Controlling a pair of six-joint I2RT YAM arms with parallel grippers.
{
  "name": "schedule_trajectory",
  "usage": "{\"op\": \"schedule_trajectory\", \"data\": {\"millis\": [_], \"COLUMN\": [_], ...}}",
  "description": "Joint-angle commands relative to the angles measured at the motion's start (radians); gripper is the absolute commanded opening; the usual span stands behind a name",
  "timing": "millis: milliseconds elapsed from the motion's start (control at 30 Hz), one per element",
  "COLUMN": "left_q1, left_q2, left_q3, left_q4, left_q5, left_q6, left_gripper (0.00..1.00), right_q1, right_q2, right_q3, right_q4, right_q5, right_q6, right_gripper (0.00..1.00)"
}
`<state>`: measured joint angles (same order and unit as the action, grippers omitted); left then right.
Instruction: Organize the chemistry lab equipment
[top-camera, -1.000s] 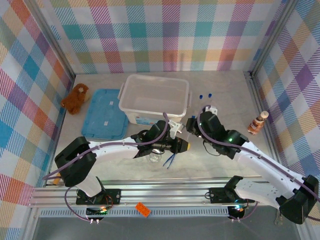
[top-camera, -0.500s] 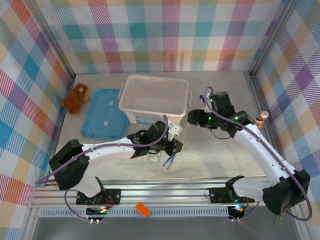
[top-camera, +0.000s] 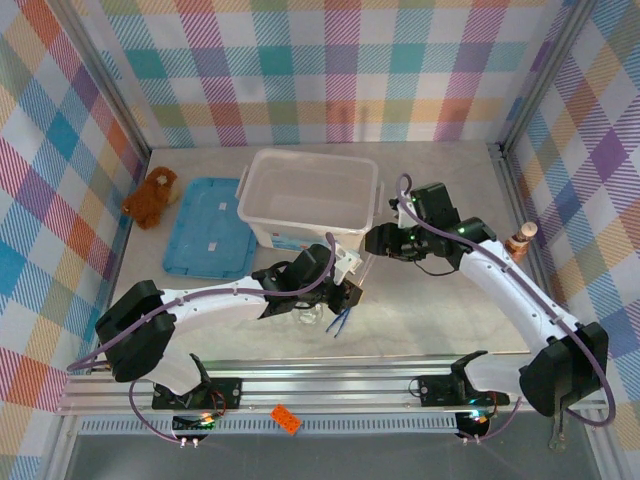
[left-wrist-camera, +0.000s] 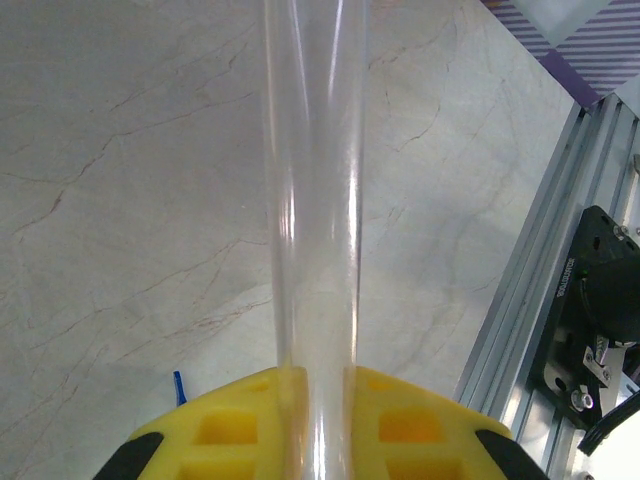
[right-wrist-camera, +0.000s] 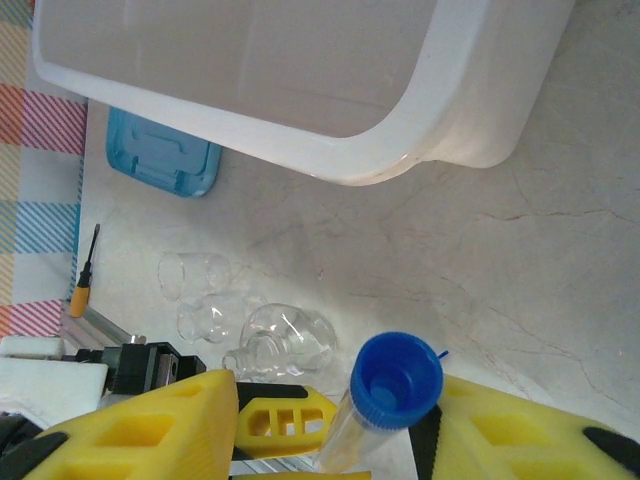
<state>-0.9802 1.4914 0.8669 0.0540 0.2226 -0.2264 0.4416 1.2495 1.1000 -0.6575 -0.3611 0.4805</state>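
Between the yellow fingers (left-wrist-camera: 225, 430) of my left gripper (left-wrist-camera: 318, 400) stands a clear test tube (left-wrist-camera: 312, 200), reaching forward over the marble table; the gripper is shut on it. In the top view this gripper (top-camera: 350, 293) hovers beside the blue tweezers (top-camera: 338, 320) and a pile of clear glassware (top-camera: 310, 315). My right gripper (top-camera: 375, 240) hangs by the white bin's front right corner. It is open around the blue cap of the test tube that my left gripper holds. Clear flasks and beakers (right-wrist-camera: 285, 335) lie below it.
The open white bin (top-camera: 310, 195) stands at the back centre, its blue lid (top-camera: 210, 228) flat to its left. A brown plush toy (top-camera: 150, 197) sits far left and a striped bottle figure (top-camera: 517, 245) far right. A small screwdriver (right-wrist-camera: 82, 270) lies by the rail.
My right gripper shifted a little left toward the bin. The left gripper turned and edged slightly left.
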Motion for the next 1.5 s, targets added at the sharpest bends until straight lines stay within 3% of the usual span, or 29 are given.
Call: {"op": "schedule_trajectory", "data": {"millis": [0, 233, 500, 600, 667, 733, 867, 1100, 1200, 1467], "left_q1": [-0.006, -0.006, -0.006, -0.006, -0.005, -0.006, -0.005, 0.006, 0.009, 0.011], "left_q2": [-0.034, -0.035, -0.036, -0.036, -0.038, -0.041, -0.060, -0.106, -0.110, -0.150], "left_q3": [-0.013, -0.014, -0.018, -0.019, -0.019, -0.020, -0.031, -0.051, -0.049, -0.062], "left_q4": [0.013, 0.012, 0.012, 0.013, 0.010, 0.010, 0.011, 0.007, -0.004, -0.040], "left_q5": [0.000, 0.004, -0.002, -0.006, -0.007, -0.018, -0.047, -0.084, -0.099, -0.170], "left_q6": [0.019, 0.018, 0.015, 0.012, 0.009, 0.004, -0.005, -0.023, -0.025, -0.036], "left_gripper": [0.01, 0.01, 0.03, 0.17, 0.37, 0.47, 0.54, 0.57, 0.65, 0.64], "right_q1": [-0.004, -0.005, -0.006, -0.006, -0.007, -0.009, -0.025, -0.040, -0.040, -0.040], "right_q2": [0.012, 0.025, 0.036, 0.030, 0.022, 0.013, -0.016, -0.063, -0.063, -0.096], "right_q3": [-0.018, -0.037, -0.042, -0.037, -0.036, -0.034, -0.031, 0.000, 0.000, -0.046], "right_q4": [0.022, 0.050, 0.064, 0.060, 0.058, 0.052, 0.038, -0.017, 0.003, 0.111], "right_q5": [-0.038, -0.045, -0.050, -0.048, -0.042, -0.029, 0.009, 0.237, 0.365, 0.712], "right_q6": [-0.022, -0.013, -0.007, -0.007, -0.008, -0.008, -0.008, -0.037, -0.043, -0.033], "right_gripper": [0.47, 0.39, 0.23, 0.21, 0.21, 0.21, 0.21, 0.22, 0.22, 0.21]}}
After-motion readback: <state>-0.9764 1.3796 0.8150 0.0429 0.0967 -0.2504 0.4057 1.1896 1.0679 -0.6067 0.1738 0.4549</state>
